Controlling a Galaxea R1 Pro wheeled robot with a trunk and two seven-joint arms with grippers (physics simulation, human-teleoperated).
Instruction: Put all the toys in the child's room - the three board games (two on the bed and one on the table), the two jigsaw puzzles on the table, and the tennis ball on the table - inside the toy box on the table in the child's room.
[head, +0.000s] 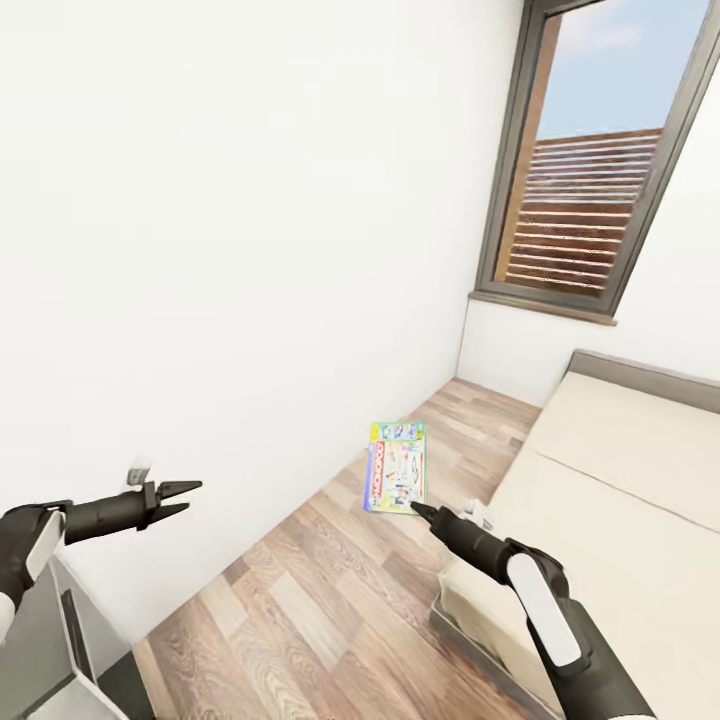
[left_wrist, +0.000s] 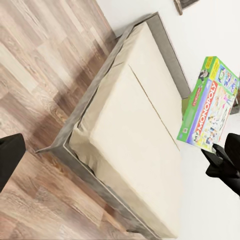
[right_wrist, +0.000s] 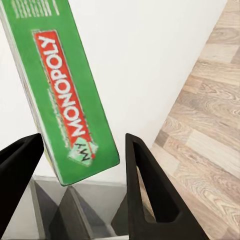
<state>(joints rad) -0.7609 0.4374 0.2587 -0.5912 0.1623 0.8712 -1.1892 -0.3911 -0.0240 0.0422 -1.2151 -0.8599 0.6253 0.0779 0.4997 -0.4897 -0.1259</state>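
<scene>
A green Monopoly board game (head: 398, 467) hangs in the air above the wooden floor, between the white wall and the bed. My right gripper (head: 424, 511) is shut on its lower end. In the right wrist view the box (right_wrist: 70, 105) stands on edge between the two dark fingers (right_wrist: 147, 190). The left wrist view shows the same box (left_wrist: 207, 105) against the white wall. My left gripper (head: 183, 495) floats open and empty near the wall at the left, well apart from the game. The toy box, puzzles and tennis ball are out of view.
A beige bed (head: 620, 500) with a grey frame (left_wrist: 95, 95) takes up the right side. A window (head: 600, 170) is set in the far wall. The strip of wooden floor (head: 330, 600) between wall and bed is narrow. A grey cabinet (head: 40, 650) sits at the lower left.
</scene>
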